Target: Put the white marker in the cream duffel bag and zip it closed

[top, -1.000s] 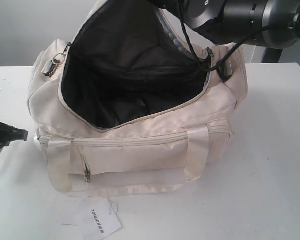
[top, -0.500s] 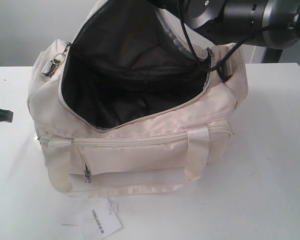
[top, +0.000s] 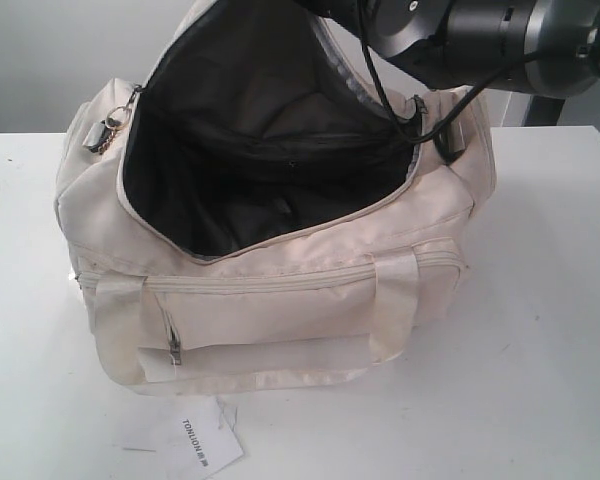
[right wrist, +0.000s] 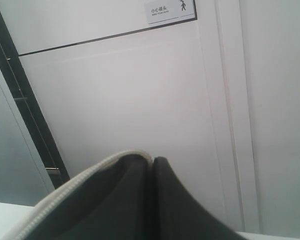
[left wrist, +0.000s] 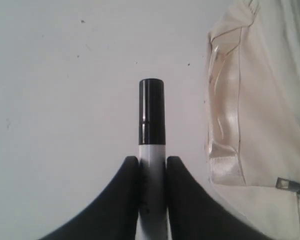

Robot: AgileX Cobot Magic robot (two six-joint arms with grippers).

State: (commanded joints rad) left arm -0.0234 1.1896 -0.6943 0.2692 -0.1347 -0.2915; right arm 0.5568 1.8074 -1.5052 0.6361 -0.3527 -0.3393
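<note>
Cream bag [top: 280,300] is pinched open by the right end effector [right wrist: 152,161]; the left end effector [left wrist: 152,161] grips the marker [left wrist: 152,115], which next needs carrying over the opening.

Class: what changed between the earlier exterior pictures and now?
The left claw, shut on the white marker, has slid out towards the exterior view's left edge. The cream duffel bag, its flap held open by the right claw, and the paper tag stayed put.
</note>
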